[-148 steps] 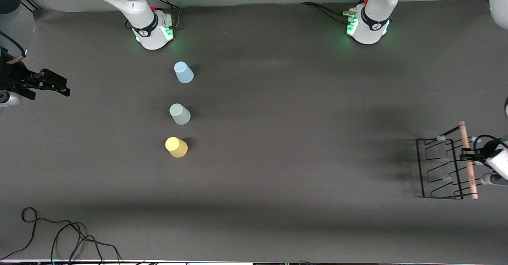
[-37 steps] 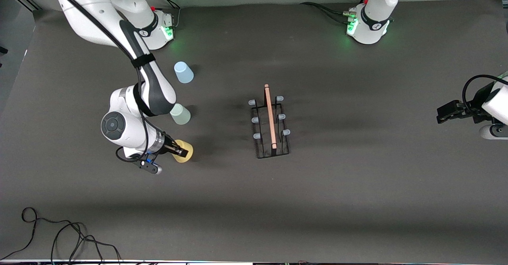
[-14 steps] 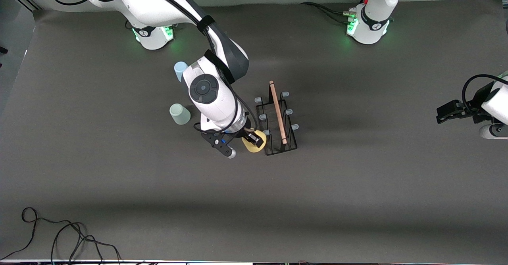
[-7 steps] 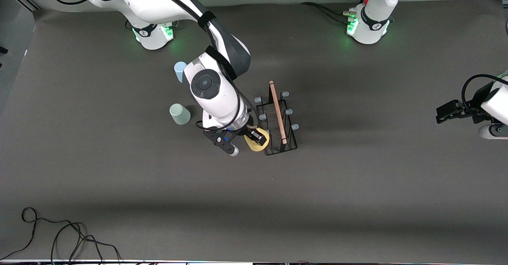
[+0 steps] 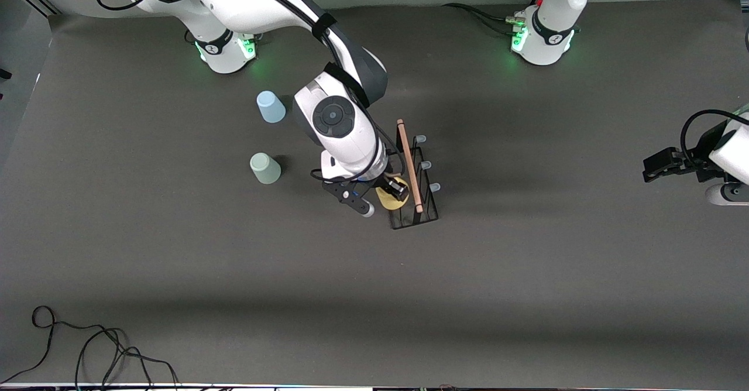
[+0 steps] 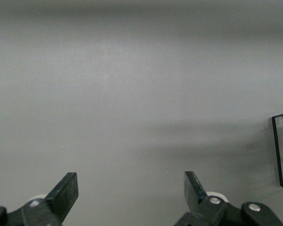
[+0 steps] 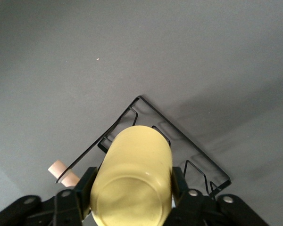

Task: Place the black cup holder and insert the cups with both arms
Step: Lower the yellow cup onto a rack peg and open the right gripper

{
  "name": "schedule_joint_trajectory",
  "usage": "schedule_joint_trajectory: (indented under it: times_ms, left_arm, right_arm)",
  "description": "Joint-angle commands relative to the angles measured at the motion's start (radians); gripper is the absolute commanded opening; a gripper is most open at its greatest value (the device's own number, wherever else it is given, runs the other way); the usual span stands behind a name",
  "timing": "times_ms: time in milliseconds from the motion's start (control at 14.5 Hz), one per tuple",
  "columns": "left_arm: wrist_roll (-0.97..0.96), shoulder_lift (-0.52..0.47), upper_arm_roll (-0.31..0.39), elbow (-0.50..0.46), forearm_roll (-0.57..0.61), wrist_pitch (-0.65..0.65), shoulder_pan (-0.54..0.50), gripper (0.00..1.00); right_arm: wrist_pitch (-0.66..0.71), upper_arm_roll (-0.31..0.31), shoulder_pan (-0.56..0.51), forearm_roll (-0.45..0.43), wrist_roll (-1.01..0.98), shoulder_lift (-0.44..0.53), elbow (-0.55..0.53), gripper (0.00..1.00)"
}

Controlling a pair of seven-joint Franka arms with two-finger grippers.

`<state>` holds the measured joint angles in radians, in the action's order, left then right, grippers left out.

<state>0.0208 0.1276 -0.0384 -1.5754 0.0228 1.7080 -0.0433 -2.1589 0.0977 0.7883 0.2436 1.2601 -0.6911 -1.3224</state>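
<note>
The black cup holder, a wire rack with a light wooden rod handle along its top and pale-tipped prongs, stands just right of the frame's centre in the front view, its length running up and down the frame with a slight slant. The yellow cup is at the rack's lower left side, clamped between the right gripper fingers; the right wrist view shows it over the rack's wires. The pale grey-green cup stands upside down at centre left, and the light blue cup likewise above it, toward the upper left.
</note>
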Motion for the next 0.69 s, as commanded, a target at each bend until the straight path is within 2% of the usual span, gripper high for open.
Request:
schedule_joint_trajectory:
  times_ms: [0,483,622]
  left_arm:
    - [-0.013,-0.022,-0.003,-0.018,0.006,0.001,0.002,1.0]
    - [-0.015,-0.02,-0.005,-0.018,0.006,0.001,0.003,1.0]
    - [-0.015,-0.02,-0.005,-0.02,0.006,0.001,0.003,1.0]
  right_arm:
    - [0.001,0.01,0.005,0.006,0.019,-0.001,0.008,0.9]
    - [0.013,0.02,-0.038,0.005,-0.028,0.033,0.008,0.92]
    - [0.1,0.02,-0.082,0.003,-0.123,0.07,0.005,0.92]
